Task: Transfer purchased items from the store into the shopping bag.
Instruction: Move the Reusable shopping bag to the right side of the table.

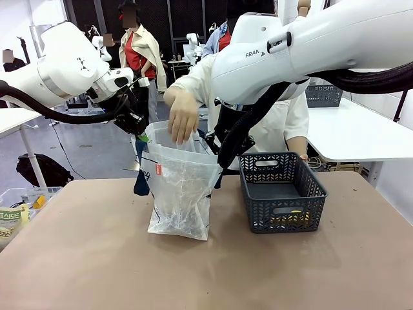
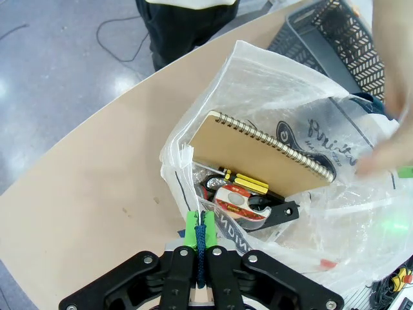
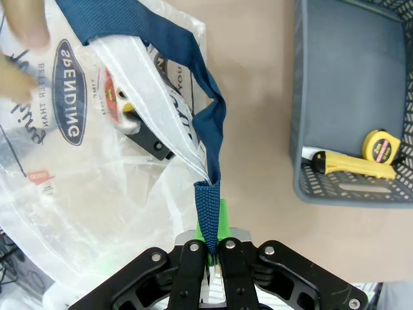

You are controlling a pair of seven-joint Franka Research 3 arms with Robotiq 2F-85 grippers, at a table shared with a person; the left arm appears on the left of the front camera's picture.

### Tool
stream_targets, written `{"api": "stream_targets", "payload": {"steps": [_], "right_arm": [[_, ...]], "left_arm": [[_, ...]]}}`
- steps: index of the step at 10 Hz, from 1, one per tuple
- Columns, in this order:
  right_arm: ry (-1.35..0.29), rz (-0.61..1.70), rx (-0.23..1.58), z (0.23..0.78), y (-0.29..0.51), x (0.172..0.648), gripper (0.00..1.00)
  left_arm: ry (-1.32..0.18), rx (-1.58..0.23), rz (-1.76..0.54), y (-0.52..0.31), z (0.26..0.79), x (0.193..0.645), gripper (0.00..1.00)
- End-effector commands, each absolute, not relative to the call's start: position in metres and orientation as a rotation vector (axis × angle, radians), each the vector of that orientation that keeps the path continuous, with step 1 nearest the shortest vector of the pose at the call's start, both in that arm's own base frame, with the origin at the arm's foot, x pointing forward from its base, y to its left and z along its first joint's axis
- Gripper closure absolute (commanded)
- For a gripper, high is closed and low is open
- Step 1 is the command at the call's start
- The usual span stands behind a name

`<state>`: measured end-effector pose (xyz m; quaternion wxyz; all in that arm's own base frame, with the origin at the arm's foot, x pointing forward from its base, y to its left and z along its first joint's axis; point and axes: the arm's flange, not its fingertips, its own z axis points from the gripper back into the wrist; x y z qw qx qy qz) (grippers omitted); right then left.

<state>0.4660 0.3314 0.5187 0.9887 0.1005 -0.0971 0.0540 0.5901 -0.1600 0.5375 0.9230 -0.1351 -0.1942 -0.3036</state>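
The crinkly, translucent shopping bag stands on the matte tan counter. The left end effector and right end effector each pinch one of its woven navy straps. Inside lie a kraft spiral notebook and a tape dispenser.

The person's hand blocks the shopping bag mouth; the basket stands close beside, tabletop open in front.

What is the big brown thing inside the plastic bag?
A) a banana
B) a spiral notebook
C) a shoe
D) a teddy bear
B: the left wrist view shows a brown-covered spiral notebook, with a metal coil along one edge, sitting inside the shopping bag.
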Motion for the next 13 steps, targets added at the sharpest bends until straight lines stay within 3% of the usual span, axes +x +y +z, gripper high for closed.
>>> {"api": "stream_targets", "payload": {"steps": [1, 13], "right_arm": [[-0.194, 0.109, 0.201, 0.5183, 0.3311, 0.4657, 1.0], [-0.194, 0.109, 0.201, 0.5183, 0.3311, 0.4657, 1.0]], "left_arm": [[-0.398, -0.272, -0.624, -0.1592, 0.5373, 0.5904, 1.0], [-0.398, -0.272, -0.624, -0.1592, 0.5373, 0.5904, 1.0]]}}
